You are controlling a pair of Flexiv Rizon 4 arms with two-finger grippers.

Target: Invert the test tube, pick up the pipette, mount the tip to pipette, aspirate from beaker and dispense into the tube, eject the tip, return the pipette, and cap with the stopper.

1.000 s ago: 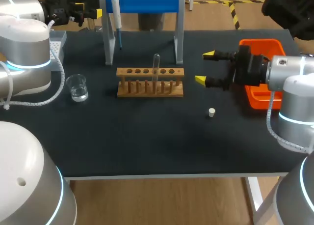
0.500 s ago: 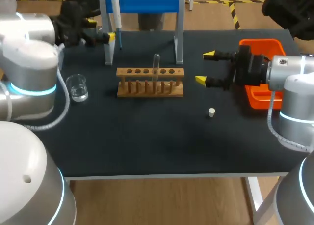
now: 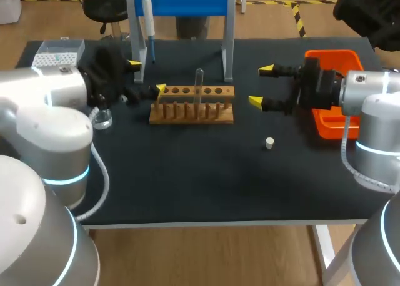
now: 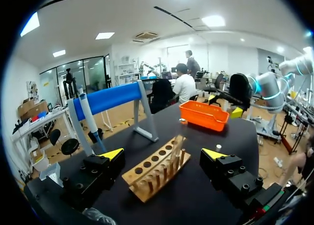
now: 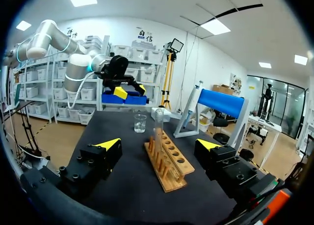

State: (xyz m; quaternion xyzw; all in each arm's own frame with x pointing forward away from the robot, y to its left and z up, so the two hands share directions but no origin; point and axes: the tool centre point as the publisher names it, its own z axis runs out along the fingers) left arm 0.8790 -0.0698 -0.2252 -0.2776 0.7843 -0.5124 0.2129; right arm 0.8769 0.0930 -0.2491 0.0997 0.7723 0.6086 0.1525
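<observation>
Head view: the test tube (image 3: 199, 85) stands upright in the wooden rack (image 3: 192, 111), in a hole just right of the middle, and nothing touches it. Over the last second our left gripper (image 3: 147, 75) has swung in from the back left corner of the table (image 3: 187, 180), past the blue stand (image 3: 187, 2). It now sits just beside the rack's left end, fingers spread wide and holding nothing. In the left wrist view the rack lies ahead between those open fingers, with the tube further along its row.

Our right gripper (image 3: 260, 84) has not moved. It hangs to the right of the rack, also wide open and empty, pointing toward the tube. The pipette (image 3: 147, 20) hangs on the stand, the beaker (image 3: 101, 117) sits partly hidden beside the left gripper, and the white stopper (image 3: 269, 143) lies on the table near the right gripper.

We judge that the first step, turning the tube over, is only beginning: the left gripper is closing in, with no grasp made yet.
</observation>
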